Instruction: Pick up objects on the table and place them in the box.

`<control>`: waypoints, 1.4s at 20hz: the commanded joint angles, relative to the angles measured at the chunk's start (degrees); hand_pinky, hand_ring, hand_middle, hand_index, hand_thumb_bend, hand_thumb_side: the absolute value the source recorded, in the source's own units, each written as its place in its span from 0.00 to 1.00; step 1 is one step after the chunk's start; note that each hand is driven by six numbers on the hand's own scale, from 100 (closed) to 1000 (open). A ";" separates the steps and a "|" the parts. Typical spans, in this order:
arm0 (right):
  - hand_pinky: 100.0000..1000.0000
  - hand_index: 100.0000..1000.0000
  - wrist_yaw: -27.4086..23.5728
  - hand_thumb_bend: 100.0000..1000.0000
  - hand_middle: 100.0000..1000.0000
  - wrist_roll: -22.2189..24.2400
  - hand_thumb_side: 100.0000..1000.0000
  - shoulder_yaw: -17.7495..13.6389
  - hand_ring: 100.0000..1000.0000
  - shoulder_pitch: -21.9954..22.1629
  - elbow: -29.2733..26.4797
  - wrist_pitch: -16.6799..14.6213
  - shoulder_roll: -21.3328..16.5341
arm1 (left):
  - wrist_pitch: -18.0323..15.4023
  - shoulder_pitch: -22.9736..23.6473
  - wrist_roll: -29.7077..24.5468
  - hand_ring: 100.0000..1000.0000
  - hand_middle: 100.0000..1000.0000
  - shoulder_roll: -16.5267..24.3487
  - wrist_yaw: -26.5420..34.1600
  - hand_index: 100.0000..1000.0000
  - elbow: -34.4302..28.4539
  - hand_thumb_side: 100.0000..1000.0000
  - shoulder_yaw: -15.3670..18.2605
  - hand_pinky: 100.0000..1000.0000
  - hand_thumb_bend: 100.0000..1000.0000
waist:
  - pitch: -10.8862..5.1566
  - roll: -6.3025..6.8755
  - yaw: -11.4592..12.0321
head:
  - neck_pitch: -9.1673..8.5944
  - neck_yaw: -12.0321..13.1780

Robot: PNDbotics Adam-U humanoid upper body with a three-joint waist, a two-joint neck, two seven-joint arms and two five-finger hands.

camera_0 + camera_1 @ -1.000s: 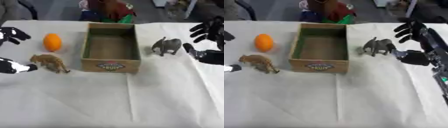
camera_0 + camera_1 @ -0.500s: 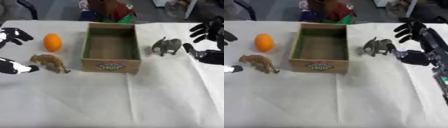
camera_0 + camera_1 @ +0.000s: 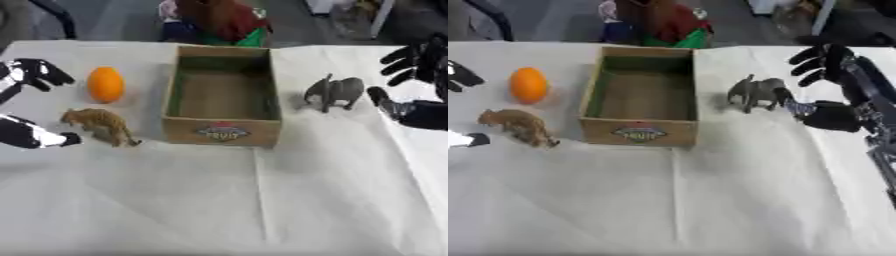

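Grey toy elephant (image 3: 756, 93) stands upright on the white-clothed table (image 3: 262, 200), toward the right edge, just beside the right wall of the box (image 3: 224, 96) but apart from it. Looks like a hard moulded figure: light, stiff, likely smooth. Best hold, by judgement, is across the body between back and belly; legs and trunk are thin and would let it twist.

Right hand (image 3: 833, 85) is spread, fingers fanned above and thumb low, just right of the elephant. Thumb tip seems close to the rump; contact cannot be told. Nothing is held.

Tan toy animal (image 3: 98, 125), four-legged, perhaps a big cat, stands near the left edge, in front of the orange (image 3: 105, 84). Same handling guess: light, rigid, take it across the trunk of the body. The orange is round and smooth, heavier than the toys by guess, and may roll; it wants a wrap from the sides or from above.

Left hand (image 3: 28, 107) shows at the left edge, spread, one part near the orange, another low beside the tan animal; holding nothing.

The box is cardboard or thin wood, open-topped, green lining inside, a label on its near wall. It sits mid-table toward the far edge. Interior looks empty; no object is in yet.
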 commanded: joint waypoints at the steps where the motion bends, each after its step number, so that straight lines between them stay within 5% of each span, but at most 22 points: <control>1: 0.55 0.91 -0.35 0.25 0.64 0.32 0.00 -0.39 0.65 -0.99 -0.40 -0.13 -0.91 | -0.67 -2.03 -1.11 0.75 0.69 2.53 -1.53 0.75 2.01 0.00 -1.35 0.73 0.64 | -0.86 0.11 -0.18 | -0.37 0.24; 10: 0.55 0.91 -0.48 0.25 0.64 0.57 0.00 -0.19 0.65 -1.09 -0.37 -0.13 -0.72 | -3.27 -8.57 -5.07 0.75 0.69 0.81 -6.38 0.76 11.50 0.00 -6.22 0.74 0.61 | -1.00 -0.03 -0.62 | -0.51 0.72; 21: 0.55 0.91 -0.66 0.25 0.64 0.78 0.00 0.01 0.65 -1.14 -0.31 -0.15 -0.42 | -6.25 -13.15 -5.90 0.74 0.68 -3.58 -13.57 0.76 21.11 0.00 -8.14 0.73 0.55 | -1.04 -0.20 -0.91 | -0.48 1.09; 28: 0.55 0.91 -0.76 0.25 0.64 0.90 0.00 0.10 0.65 -1.12 -0.26 -0.17 -0.25 | -8.48 -15.09 -1.87 0.63 0.57 -6.24 -17.92 0.69 26.42 0.00 -8.55 0.65 0.44 | -1.03 -0.35 -1.31 | -0.51 1.29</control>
